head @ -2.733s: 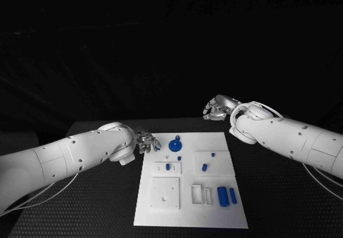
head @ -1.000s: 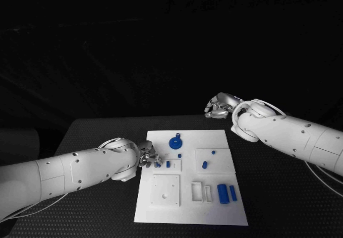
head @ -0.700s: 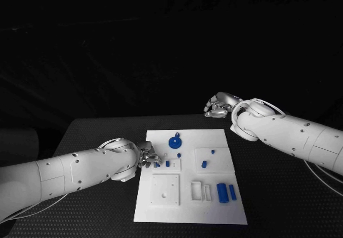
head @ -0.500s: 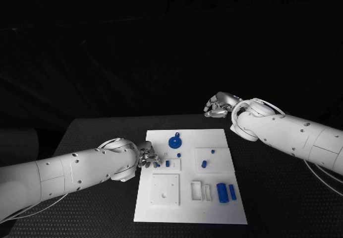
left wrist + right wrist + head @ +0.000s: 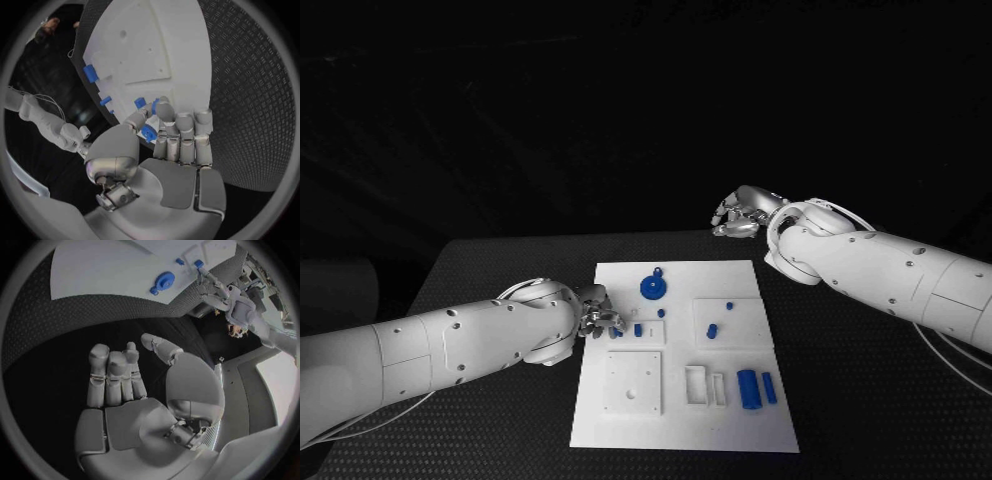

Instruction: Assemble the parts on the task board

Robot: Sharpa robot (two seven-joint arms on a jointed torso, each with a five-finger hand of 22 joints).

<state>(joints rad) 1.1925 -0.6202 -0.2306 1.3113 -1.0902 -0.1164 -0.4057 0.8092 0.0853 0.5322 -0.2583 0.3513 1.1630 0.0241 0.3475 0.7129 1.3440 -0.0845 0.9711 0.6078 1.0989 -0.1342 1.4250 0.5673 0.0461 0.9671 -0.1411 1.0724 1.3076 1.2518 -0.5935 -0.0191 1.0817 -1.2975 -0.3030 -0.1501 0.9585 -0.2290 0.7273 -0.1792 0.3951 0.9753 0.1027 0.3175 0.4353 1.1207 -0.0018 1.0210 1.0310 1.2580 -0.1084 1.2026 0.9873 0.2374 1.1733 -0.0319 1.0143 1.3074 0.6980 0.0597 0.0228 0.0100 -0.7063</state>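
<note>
The white task board (image 5: 733,420) lies in the middle of the black table. My left hand (image 5: 599,318) is over its left edge and pinches a small blue part (image 5: 149,132) between thumb and fingers. Just right of that hand a short blue peg (image 5: 638,329) stands in the board. A round blue disc with a stub (image 5: 653,287) lies near the far edge, also seen from the right wrist as the blue disc (image 5: 164,280). Two blue bars (image 5: 757,387) lie at the near right. My right hand (image 5: 740,213) hangs beyond the board's far right corner, holding nothing.
Raised white blocks stand on the board: a square plate with a hole (image 5: 633,385) at the near left and two narrow frames (image 5: 704,387) beside it. More small blue parts (image 5: 711,331) sit at the middle right. Black table surface (image 5: 877,400) surrounds the board.
Since the oldest frame my left hand has come nearer along the board's left edge, to beside the short peg. In the last second nothing has visibly moved. The right hand stayed put.
</note>
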